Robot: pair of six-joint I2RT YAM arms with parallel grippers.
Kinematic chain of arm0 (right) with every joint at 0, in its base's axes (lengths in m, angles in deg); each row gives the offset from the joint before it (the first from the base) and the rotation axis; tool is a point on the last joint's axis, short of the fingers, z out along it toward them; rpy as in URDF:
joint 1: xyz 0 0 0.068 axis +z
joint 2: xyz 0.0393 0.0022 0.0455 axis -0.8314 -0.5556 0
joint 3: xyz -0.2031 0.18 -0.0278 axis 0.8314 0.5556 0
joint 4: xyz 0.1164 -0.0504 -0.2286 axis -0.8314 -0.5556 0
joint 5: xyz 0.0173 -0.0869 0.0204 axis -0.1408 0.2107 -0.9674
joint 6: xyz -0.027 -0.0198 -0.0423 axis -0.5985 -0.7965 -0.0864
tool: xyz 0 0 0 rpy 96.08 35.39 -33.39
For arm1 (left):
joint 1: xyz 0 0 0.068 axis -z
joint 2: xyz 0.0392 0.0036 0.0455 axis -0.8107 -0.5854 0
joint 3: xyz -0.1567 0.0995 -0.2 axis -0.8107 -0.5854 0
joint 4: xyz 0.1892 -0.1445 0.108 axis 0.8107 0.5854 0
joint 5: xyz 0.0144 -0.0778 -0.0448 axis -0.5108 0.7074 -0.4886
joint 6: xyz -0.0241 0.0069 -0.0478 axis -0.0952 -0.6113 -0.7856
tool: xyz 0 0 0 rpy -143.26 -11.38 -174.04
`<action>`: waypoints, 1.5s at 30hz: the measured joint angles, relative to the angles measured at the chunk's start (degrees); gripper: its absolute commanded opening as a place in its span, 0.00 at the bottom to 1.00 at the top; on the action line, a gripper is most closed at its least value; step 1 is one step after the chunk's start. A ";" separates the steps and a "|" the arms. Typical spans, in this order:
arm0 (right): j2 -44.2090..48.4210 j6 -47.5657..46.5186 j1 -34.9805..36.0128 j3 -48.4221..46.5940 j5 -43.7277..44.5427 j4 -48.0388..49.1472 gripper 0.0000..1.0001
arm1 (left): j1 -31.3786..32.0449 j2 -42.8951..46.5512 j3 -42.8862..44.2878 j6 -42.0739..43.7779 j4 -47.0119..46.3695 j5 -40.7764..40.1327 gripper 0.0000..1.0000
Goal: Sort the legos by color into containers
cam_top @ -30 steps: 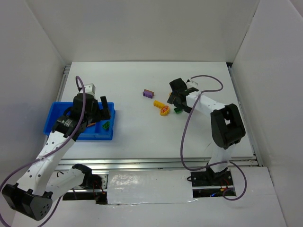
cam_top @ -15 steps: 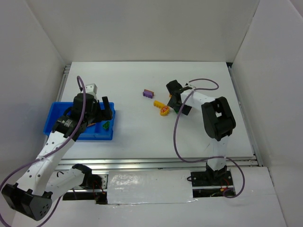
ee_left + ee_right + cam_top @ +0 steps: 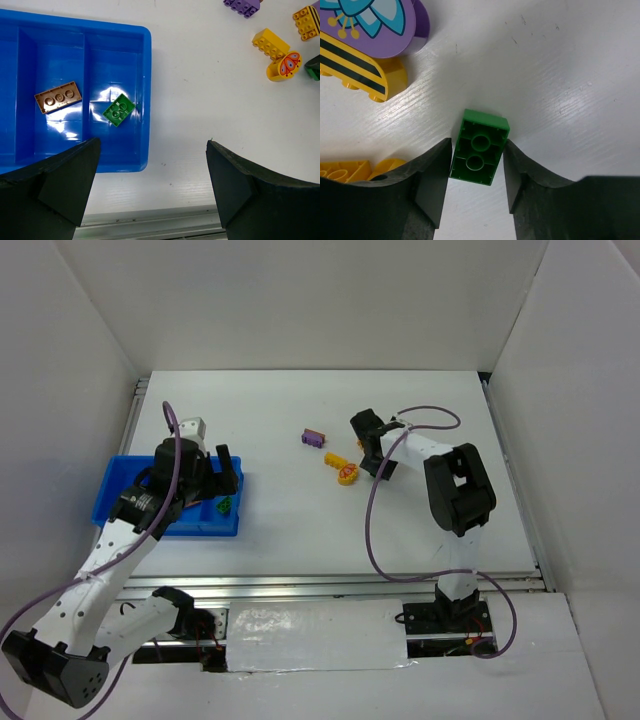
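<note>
Two pieces are sorted, a brown plate [image 3: 58, 97] and a green plate [image 3: 119, 110] in adjoining compartments of the blue tray [image 3: 146, 75] below my spread left gripper [image 3: 150, 185], while my right gripper [image 3: 479, 167] pinches a green brick [image 3: 482, 132] on the table [image 3: 200, 100], with a purple brick [image 3: 242, 6], a yellow brick [image 3: 271, 43] and others waiting.

Robotics lab cell: white panel walls [image 3: 300, 310], white table [image 3: 290, 530], aluminium rail [image 3: 330, 584], cabled robot arms [image 3: 458, 490].

Two legos [image 3: 118, 109] lie in neighbouring tray compartments [image 3: 60, 55], the rest on the table [image 3: 200, 100] to the right.
</note>
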 measured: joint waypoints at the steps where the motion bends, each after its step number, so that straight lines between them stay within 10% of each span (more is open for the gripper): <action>1: 0.00 -0.02 0.00 0.04 -0.02 0.07 0.45 | 0.02 0.00 0.00 0.00 0.00 0.00 1.00; 9: 1.99 0.20 0.00 3.13 -0.39 1.79 0.00 | 0.04 0.11 0.00 -0.13 0.02 -0.79 1.00; 23: 10.97 -0.63 17.03 -6.29 6.91 -2.40 0.00 | 0.04 5.42 0.15 -7.63 5.18 -18.86 1.00; 34: 5.53 -2.64 26.12 -16.09 -19.67 16.39 0.00 | 0.04 18.21 0.46 -14.19 8.55 -30.08 1.00; 45: -8.68 0.48 32.22 -27.39 -27.36 21.97 0.04 | 0.04 20.41 -0.92 -13.44 5.90 -29.73 0.99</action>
